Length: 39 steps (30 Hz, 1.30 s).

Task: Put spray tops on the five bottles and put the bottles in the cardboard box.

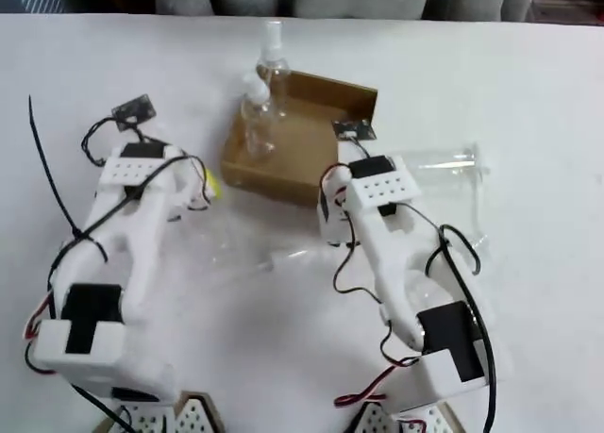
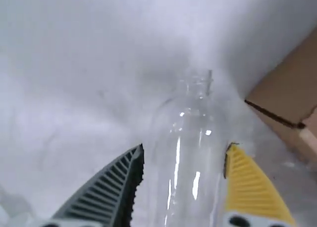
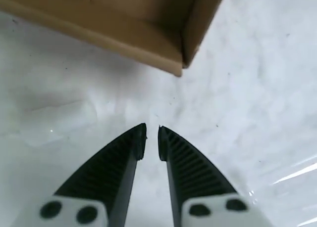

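- White surface (image 1: 528,93) carries a cardboard box (image 1: 269,180) at the far centre. Two capped bottles (image 1: 259,122) stand at its far left corner, and a clear plastic container (image 1: 444,174) sits to the right.
- Capping looks to be the step in hand. The left gripper (image 2: 185,153) is wide open, its grey and yellow fingers either side of a clear bottle (image 2: 193,123) whose neck is bare. It has no firm hold yet.
- Next, I judge, the left gripper must close squarely on the bottle's body and steady it so a spray top can go on.
- The right gripper (image 3: 152,138) is closed to a thin slit and holds nothing. It hangs over bare surface just near the box corner (image 3: 181,64).
- Both wrist views give the finger spacing, while the high view gives the layout and the bottles in the box.
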Each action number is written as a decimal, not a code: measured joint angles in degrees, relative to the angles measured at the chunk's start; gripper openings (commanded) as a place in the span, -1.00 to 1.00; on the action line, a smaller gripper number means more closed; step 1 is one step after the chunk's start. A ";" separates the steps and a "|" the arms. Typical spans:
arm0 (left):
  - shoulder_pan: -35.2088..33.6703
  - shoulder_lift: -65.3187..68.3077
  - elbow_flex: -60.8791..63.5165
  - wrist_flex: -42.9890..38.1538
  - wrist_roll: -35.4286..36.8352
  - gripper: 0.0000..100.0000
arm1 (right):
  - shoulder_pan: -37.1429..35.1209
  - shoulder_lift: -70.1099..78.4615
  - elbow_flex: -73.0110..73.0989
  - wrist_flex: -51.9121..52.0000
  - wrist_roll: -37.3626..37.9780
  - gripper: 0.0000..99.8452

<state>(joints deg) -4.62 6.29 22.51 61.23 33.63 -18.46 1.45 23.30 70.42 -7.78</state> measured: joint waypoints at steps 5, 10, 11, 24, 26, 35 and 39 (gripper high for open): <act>0.00 2.99 -1.05 0.18 1.14 -0.48 | 0.00 0.00 0.00 0.00 0.00 -0.97; 0.00 3.78 -1.76 0.18 1.76 -0.48 | 0.00 0.00 0.09 0.00 0.00 -0.97; 0.00 3.87 -2.11 0.18 1.76 -0.48 | 0.00 0.00 0.44 -0.18 0.00 -0.97; -0.53 8.44 -4.75 0.18 1.76 -0.48 | -1.93 0.00 2.11 -1.58 0.00 -0.97; -0.53 10.02 -6.33 0.62 1.76 -0.48 | -2.02 0.00 2.11 -1.58 0.00 -0.97; -0.53 11.16 -7.30 1.58 1.76 -0.50 | -2.02 0.00 2.11 -1.58 0.00 -0.97; -0.53 11.16 -7.30 1.58 1.76 -0.87 | -2.02 0.00 2.11 -1.58 0.00 -0.97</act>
<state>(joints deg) -5.14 17.45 15.21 62.81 35.38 -20.48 1.45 25.41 68.84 -7.78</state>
